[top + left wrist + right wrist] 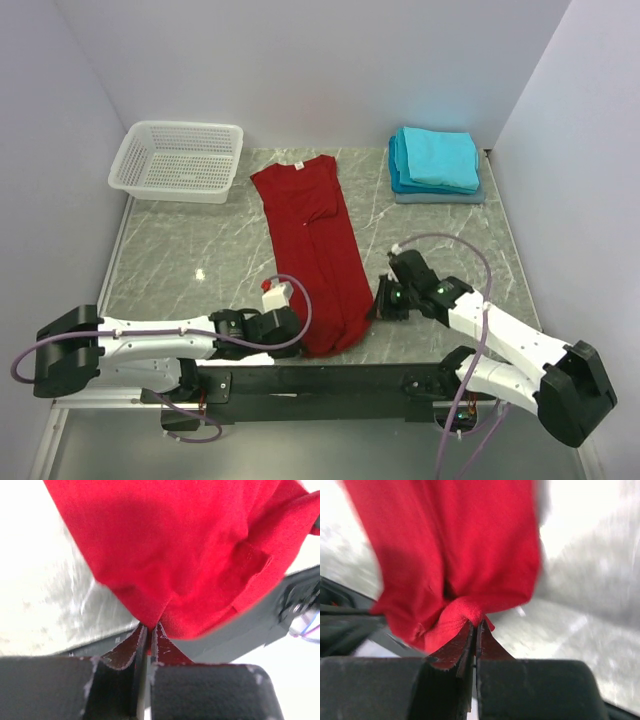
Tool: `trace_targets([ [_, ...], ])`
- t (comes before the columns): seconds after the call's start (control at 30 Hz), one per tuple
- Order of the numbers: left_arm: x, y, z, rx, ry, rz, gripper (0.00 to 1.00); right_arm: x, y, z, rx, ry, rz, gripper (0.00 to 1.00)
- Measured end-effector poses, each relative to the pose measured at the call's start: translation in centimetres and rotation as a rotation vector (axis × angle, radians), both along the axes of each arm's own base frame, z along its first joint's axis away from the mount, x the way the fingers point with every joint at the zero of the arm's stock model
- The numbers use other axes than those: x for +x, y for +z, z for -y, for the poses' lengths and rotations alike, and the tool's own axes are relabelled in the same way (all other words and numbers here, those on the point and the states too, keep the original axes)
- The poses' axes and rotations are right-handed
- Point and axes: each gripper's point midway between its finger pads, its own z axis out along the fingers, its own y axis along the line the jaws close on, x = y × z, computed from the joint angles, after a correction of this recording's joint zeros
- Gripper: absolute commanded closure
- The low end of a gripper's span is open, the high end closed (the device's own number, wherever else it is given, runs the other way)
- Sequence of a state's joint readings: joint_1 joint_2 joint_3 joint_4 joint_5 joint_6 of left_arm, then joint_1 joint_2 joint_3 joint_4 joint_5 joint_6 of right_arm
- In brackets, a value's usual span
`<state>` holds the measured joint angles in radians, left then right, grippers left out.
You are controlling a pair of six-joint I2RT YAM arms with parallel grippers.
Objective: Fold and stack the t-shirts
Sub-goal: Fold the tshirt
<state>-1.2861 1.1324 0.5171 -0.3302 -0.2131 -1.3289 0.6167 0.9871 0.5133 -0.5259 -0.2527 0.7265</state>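
The deep red t-shirt (313, 250) lies folded lengthwise into a long strip down the middle of the table, collar at the far end. My left gripper (293, 328) is shut on its near left hem corner (150, 617). My right gripper (376, 304) is shut on its near right hem corner (465, 612), and the cloth bunches at the pinch. Both near corners are lifted slightly off the table. Folded turquoise t-shirts (436, 160) are stacked at the far right.
A white mesh basket (178, 160) stands at the far left corner. The grey marble table (180, 260) is walled by white panels on three sides. The black rail (320, 380) of the arm bases runs along the near edge.
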Motion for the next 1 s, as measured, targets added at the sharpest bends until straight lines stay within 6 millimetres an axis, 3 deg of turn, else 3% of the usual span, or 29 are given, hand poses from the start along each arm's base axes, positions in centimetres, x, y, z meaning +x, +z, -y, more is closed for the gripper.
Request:
trace_targets([
  [0.2,5.9,2.1,-0.4,-0.015,0.093,0.126,0.97,6.3,4.6,-1.4,0.011,-0.056,0.189,1.00],
  [0.3,9.1,3.8,-0.4,-0.040,0.147,0.191,0.93,9.0,6.3,-2.0,0.024,-0.087,0.257,1.00],
  [0.6,17.5,6.6,-2.3,-0.012,0.270,0.331,0.94,16.3,9.2,-3.1,-0.004,-0.160,0.345,1.00],
  [0.77,21.2,7.3,-3.5,0.003,0.311,0.371,0.94,19.7,10.0,-3.6,-0.006,-0.179,0.365,1.00],
  [1.0,24.6,6.8,-4.2,0.029,0.315,0.365,0.93,23.2,8.6,-3.8,-0.023,-0.191,0.333,1.00],
])
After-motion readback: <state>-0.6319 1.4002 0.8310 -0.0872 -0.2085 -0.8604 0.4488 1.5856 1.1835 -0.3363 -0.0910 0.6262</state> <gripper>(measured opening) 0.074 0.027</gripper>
